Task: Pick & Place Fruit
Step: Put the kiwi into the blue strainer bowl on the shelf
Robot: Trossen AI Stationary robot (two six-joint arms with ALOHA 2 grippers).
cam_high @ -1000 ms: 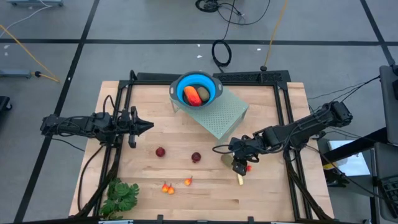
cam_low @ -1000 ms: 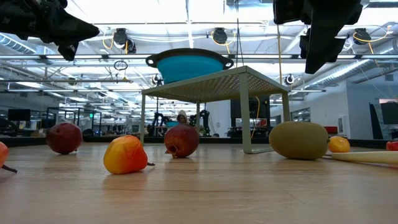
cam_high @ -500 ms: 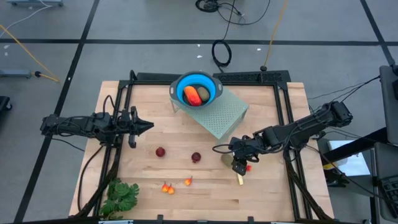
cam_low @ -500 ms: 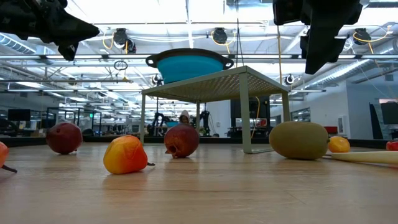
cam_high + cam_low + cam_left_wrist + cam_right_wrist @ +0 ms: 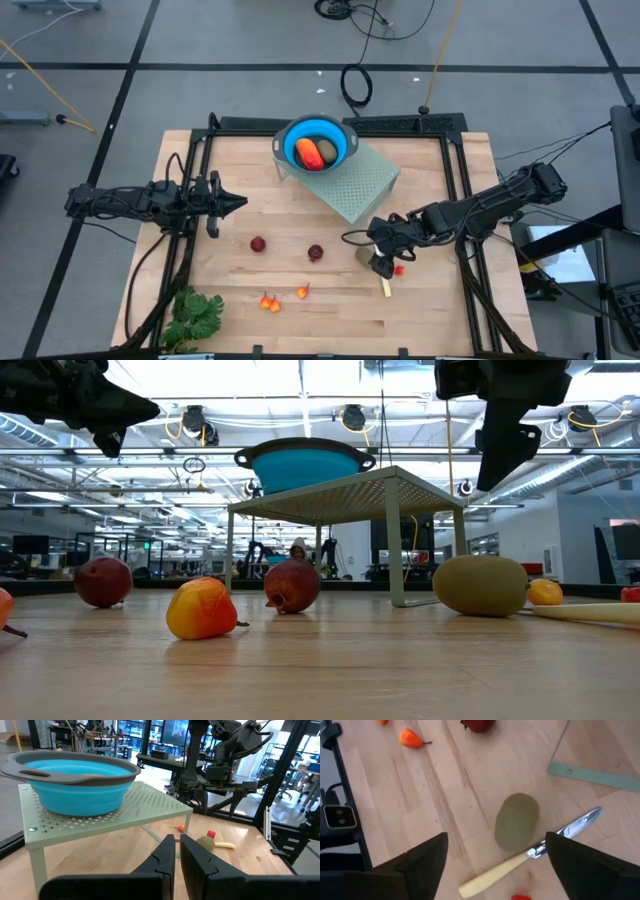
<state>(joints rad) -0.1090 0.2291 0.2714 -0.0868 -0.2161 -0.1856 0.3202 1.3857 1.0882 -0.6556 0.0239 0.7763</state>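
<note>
**Right gripper hangs over the oval, fingers spread**

High view: the right gripper [image 5: 383, 258] hangs over the table's [image 5: 430, 310] right half, about midway between the back and front edges, almost directly above an olive-brown oval [image 5: 516, 821]. Its fingers stand wide apart with nothing between them. In the right wrist view the oval lies on the wood midway between the two fingers [image 5: 427, 857], ahead of them and lower. Its long axis runs roughly along the direction the camera looks, across the line joining the fingers, so a straight descent should let them close on its narrow sides.

A knife [image 5: 530, 855] lies touching or just beside the oval's near end, handle toward the front edge; the blade could be caught in the closing.

The left gripper [image 5: 232, 203] waits near the left edge, fingers pressed together, holding nothing. It is well apart from the oval, so the right arm is clearly nearer.

Other fruit: two red balls [image 5: 258, 244] mid-table, small orange bits [image 5: 268, 301] nearer the front edge, and an orange-red piece with another oval already in the blue bowl [image 5: 340, 135] on the rack [image 5: 355, 188].
</note>
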